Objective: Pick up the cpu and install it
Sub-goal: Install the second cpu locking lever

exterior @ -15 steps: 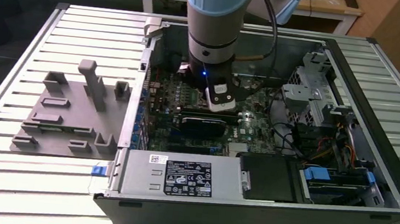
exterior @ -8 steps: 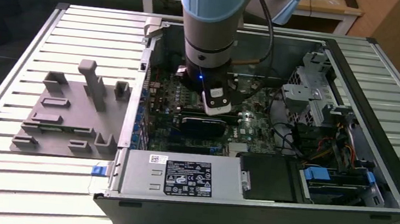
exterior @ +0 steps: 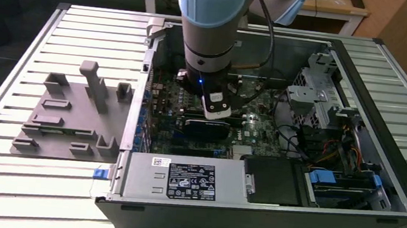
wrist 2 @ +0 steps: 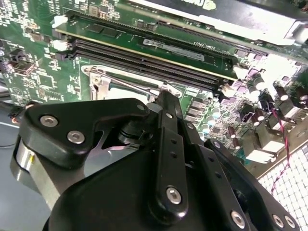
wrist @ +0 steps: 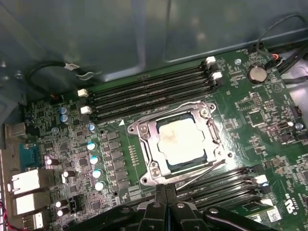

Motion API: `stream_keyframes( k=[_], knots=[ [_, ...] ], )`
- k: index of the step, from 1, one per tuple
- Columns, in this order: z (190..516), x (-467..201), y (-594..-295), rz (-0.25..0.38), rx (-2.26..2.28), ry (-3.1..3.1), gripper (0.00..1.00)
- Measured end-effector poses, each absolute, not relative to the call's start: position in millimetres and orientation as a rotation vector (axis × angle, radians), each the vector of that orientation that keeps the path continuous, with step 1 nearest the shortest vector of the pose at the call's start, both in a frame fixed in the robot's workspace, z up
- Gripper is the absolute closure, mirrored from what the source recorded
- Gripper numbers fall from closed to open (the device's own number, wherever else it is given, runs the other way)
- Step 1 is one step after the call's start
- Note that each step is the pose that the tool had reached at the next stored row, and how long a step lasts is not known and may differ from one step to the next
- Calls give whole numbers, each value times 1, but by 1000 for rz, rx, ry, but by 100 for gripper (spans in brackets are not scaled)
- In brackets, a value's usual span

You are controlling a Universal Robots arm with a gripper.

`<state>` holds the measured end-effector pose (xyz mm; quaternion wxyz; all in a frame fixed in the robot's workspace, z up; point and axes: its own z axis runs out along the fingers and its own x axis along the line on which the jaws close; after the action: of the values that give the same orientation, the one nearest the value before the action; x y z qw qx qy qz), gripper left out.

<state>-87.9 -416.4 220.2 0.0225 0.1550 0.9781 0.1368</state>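
The cpu (wrist: 182, 142) is a pale silver square lying flat inside the motherboard socket, with the metal socket frame (wrist: 146, 144) around it, in the first wrist view. My gripper (wrist: 165, 193) hovers just off one side of the socket, above the memory slots there. Its two black fingers are pressed together, shut, with nothing between them. In the second wrist view the gripper's (wrist 2: 166, 102) black linkage covers most of the socket; a corner of the frame (wrist 2: 98, 79) shows. In the exterior view the gripper (exterior: 214, 114) hangs inside the open computer case (exterior: 387, 70), low over the motherboard.
Memory slots (wrist: 149, 91) flank the socket on two sides, and a thin wire lever (wrist: 204, 169) lies along the frame. A power supply (exterior: 182, 182), a drive cage (exterior: 316, 102) and cables crowd the case. A grey fixture block (exterior: 69, 115) sits on the slatted table (exterior: 1, 195).
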Motion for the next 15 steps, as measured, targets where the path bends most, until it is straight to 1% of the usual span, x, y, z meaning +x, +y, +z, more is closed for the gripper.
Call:
stream_keyframes(
  k=[15],
  knots=[
    [213, -90, -419, 425, 445, 3038, 89]
  ],
)
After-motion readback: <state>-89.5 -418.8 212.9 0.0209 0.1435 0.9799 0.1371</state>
